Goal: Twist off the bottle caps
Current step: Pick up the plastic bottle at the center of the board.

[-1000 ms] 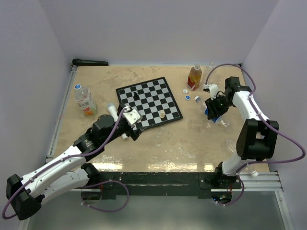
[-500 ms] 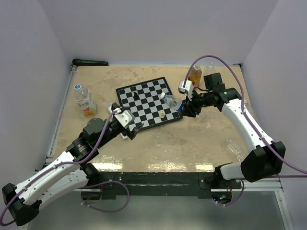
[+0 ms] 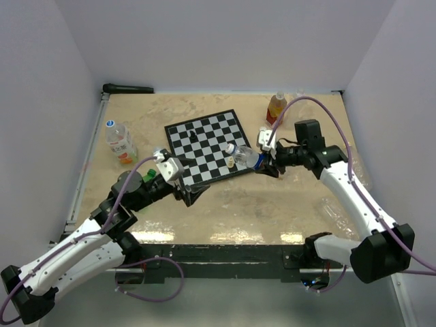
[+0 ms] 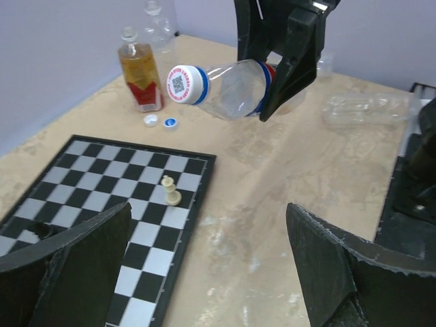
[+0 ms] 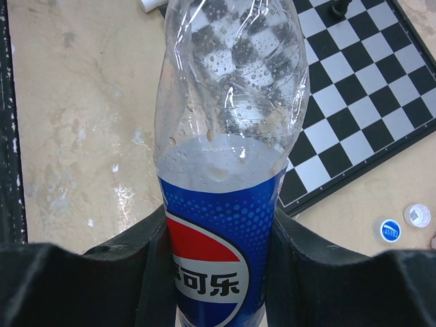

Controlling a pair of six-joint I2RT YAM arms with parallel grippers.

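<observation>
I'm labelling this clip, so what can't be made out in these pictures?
- Right wrist view: the cap end of the Pepsi bottle is cut off by the top edge; the right tool hides its base.
- Left wrist view: a finger of the left tool half hides the black chess piece.
- Left wrist view: the code on the white cap is too small to read.
- In any view, the clear lying bottle is too faint to tell if capped.

The bottle point(image 5: 228, 102) is clear with a blue, red and white label and a white screw cap point(image 4: 185, 84). The chessboard point(image 3: 204, 144) is black-and-white chequered, the tabletop point(image 3: 272, 204) mottled beige; a loose cap point(image 4: 170, 122) is blue.
</observation>
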